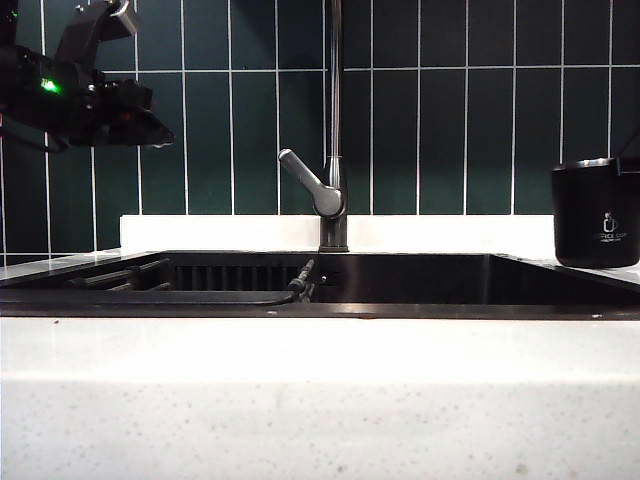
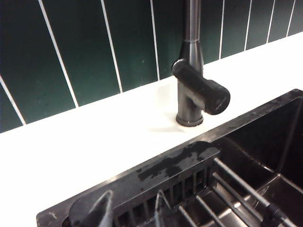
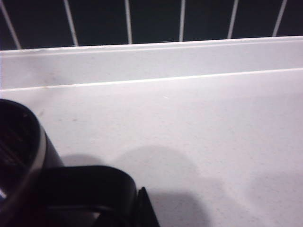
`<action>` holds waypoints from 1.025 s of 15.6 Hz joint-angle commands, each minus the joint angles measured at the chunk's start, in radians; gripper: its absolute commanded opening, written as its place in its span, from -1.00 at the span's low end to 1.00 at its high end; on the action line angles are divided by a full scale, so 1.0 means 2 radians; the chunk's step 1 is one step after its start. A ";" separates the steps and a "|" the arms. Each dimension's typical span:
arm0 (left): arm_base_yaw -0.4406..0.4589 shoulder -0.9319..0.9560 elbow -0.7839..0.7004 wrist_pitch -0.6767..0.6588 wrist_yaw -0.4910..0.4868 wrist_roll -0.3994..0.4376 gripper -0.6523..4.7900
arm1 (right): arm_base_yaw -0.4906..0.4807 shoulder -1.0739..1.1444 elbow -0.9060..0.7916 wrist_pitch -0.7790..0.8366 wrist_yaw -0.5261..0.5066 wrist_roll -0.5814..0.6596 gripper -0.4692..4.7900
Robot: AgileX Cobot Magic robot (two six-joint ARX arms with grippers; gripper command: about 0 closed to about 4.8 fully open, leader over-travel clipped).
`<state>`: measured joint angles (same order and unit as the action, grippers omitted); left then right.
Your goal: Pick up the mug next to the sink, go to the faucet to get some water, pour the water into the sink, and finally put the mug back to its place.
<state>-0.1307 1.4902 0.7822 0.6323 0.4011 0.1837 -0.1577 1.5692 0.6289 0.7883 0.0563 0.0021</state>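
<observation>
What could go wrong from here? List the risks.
The right gripper sits at the mug handle; its grip is unclear, so the mug could slip or tip when lifted.
The left gripper hangs open over the sink near the faucet; the carried mug could hit it.

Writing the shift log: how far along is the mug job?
Early. The mug stands on the counter right of the sink. In hand: the right end effector is at its handle, grip unconfirmed. The left end effector waits open near the faucet. Filling, pouring and returning remain.
</observation>
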 commanded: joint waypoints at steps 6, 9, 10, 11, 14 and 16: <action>0.000 0.039 0.049 0.005 0.059 -0.022 -0.47 | 0.011 -0.027 0.009 0.025 -0.043 -0.001 -0.82; 0.000 0.075 0.099 0.002 0.075 -0.028 -0.46 | 0.038 -0.047 0.036 0.021 -0.056 0.001 -0.82; -0.001 0.094 0.123 -0.008 0.089 -0.034 -0.45 | 0.054 -0.048 0.054 0.011 -0.063 0.000 -0.82; 0.000 0.109 0.144 -0.018 0.103 -0.034 -0.43 | 0.071 -0.048 0.072 -0.007 -0.064 0.000 -0.82; -0.001 0.148 0.193 -0.025 0.134 -0.035 -0.43 | 0.114 -0.045 0.130 -0.075 -0.074 -0.004 -0.82; -0.001 0.178 0.231 -0.038 0.169 -0.036 -0.28 | 0.137 -0.045 0.164 -0.111 -0.085 -0.003 -0.82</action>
<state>-0.1299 1.8290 1.2140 0.5644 0.6914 0.1123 0.1059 1.4837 0.9360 0.5709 -0.1093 -0.0082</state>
